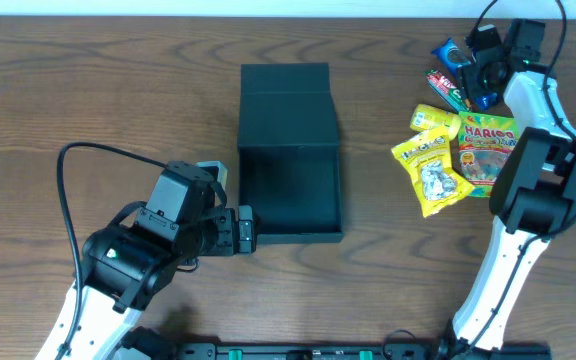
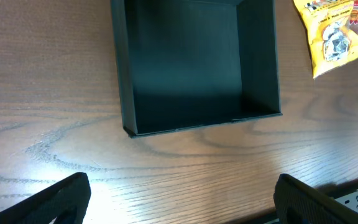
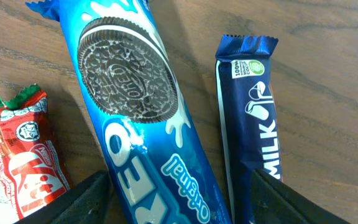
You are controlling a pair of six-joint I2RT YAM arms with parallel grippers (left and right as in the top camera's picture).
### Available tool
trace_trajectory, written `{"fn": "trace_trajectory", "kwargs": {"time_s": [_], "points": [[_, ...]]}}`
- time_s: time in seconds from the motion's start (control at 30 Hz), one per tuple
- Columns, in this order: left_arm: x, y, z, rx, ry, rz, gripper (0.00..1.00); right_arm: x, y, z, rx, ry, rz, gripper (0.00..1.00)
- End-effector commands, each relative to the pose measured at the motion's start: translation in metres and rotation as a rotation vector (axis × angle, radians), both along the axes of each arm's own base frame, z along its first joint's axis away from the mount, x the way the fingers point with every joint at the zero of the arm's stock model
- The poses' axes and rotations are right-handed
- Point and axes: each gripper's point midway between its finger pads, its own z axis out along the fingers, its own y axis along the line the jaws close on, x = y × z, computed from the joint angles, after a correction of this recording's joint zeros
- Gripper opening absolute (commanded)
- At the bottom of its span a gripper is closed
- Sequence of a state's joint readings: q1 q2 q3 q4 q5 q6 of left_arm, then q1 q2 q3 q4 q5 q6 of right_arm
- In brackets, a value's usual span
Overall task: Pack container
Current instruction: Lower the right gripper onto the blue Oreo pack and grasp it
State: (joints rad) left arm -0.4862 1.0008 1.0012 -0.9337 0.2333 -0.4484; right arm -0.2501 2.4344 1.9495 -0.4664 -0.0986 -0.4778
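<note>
Right wrist, right fingers (image 3: 73, 204) spread over Oreo packet (image 3: 138, 124), container (image 1: 290, 190) lid flipped back

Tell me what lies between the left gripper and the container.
Only bare wooden table. In the left wrist view, the open left gripper faces the container and its near wall, with nothing between.

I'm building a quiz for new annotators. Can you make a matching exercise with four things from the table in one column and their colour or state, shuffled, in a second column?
Things
1. container
2. Oreo packet
3. packet with a green end
4. milk bar

Descriptions
A. red wrapper
B. bright blue wrapper with a cookie pictured on it
C. dark box, lid open, nothing inside
D. navy wrapper with white lettering

Pairs: 1-C, 2-B, 3-A, 4-D
</note>
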Motion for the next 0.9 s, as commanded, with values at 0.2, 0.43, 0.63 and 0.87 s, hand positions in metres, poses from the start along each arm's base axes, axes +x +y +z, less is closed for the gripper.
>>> {"fn": "trace_trajectory", "kwargs": {"time_s": [0.2, 0.43, 0.63, 0.87], "points": [[0.005, -0.003, 0.009, -0.019, -0.029, 0.001, 0.95, 0.000, 0.004, -0.022, 0.016, 0.032, 0.010, 0.66], [0.007, -0.004, 0.010, -0.022, -0.035, 0.001, 0.95, -0.004, -0.004, -0.024, -0.016, 0.052, -0.023, 0.54], [0.007, -0.004, 0.010, -0.022, -0.036, 0.001, 0.95, -0.007, -0.005, -0.026, -0.012, 0.067, -0.038, 0.34], [0.007, -0.003, 0.010, -0.020, -0.038, 0.002, 0.95, -0.006, -0.001, -0.023, 0.013, 0.059, -0.072, 0.16]]}}
